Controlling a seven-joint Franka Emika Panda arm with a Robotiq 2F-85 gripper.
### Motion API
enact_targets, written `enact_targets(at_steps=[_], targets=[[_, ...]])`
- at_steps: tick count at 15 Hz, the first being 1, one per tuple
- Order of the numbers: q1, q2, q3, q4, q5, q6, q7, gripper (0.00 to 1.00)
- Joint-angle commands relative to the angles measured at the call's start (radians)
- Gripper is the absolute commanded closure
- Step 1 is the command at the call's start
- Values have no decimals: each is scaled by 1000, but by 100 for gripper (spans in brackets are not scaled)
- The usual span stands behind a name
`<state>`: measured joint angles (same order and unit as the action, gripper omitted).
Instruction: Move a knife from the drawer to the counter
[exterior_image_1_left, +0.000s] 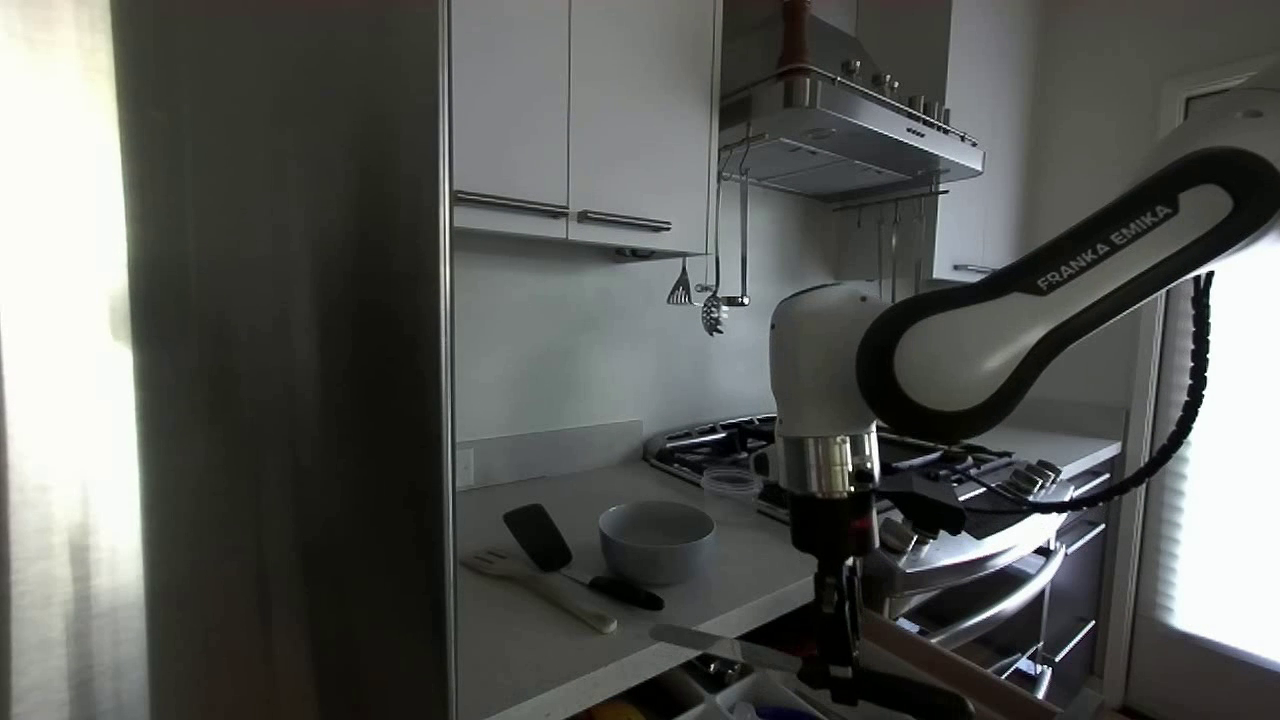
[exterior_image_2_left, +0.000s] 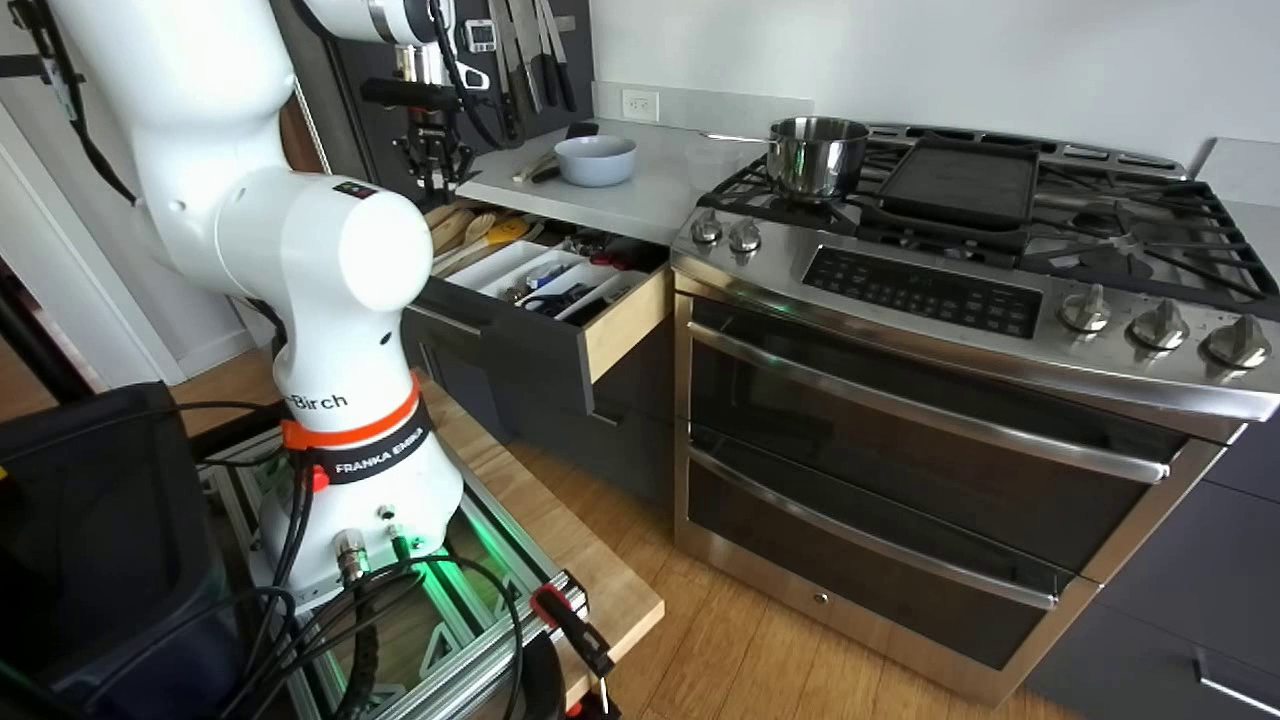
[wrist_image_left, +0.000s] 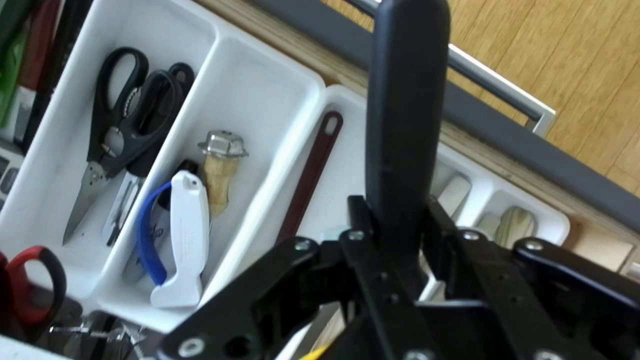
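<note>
A knife with a black handle (wrist_image_left: 407, 115) is in my gripper (wrist_image_left: 395, 215), which is shut around the handle. In an exterior view my gripper (exterior_image_1_left: 840, 680) points down and the pale blade (exterior_image_1_left: 725, 648) sticks out level toward the counter (exterior_image_1_left: 510, 655). The handle extends the opposite way. The knife is above the open drawer (exterior_image_2_left: 535, 350), which has a dark grey front and a white tray inside. My gripper (exterior_image_2_left: 437, 170) is over the drawer's far left part there, and the knife cannot be made out in that view. The counter (exterior_image_2_left: 665, 155) lies behind the drawer.
A bluish bowl (exterior_image_1_left: 655, 560), a black spatula (exterior_image_1_left: 540, 535) and a wooden utensil (exterior_image_1_left: 545, 590) lie on the counter. A tall fridge-like panel (exterior_image_1_left: 300, 350) stands beside it. The stove holds a steel pot (exterior_image_2_left: 817, 160). Black scissors (wrist_image_left: 132, 120) lie in the drawer tray.
</note>
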<state>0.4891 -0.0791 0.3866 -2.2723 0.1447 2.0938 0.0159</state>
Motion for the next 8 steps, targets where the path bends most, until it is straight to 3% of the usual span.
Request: enact_targets(at_steps=[1, 6, 7, 8], targets=[[-21, -10, 18, 3, 1, 13, -1, 70], [-24, -22, 18, 3, 0, 22, -1, 70], [-28, -18, 15, 7, 0, 34, 7, 93], [-39, -20, 7, 15, -5, 46, 26, 93]])
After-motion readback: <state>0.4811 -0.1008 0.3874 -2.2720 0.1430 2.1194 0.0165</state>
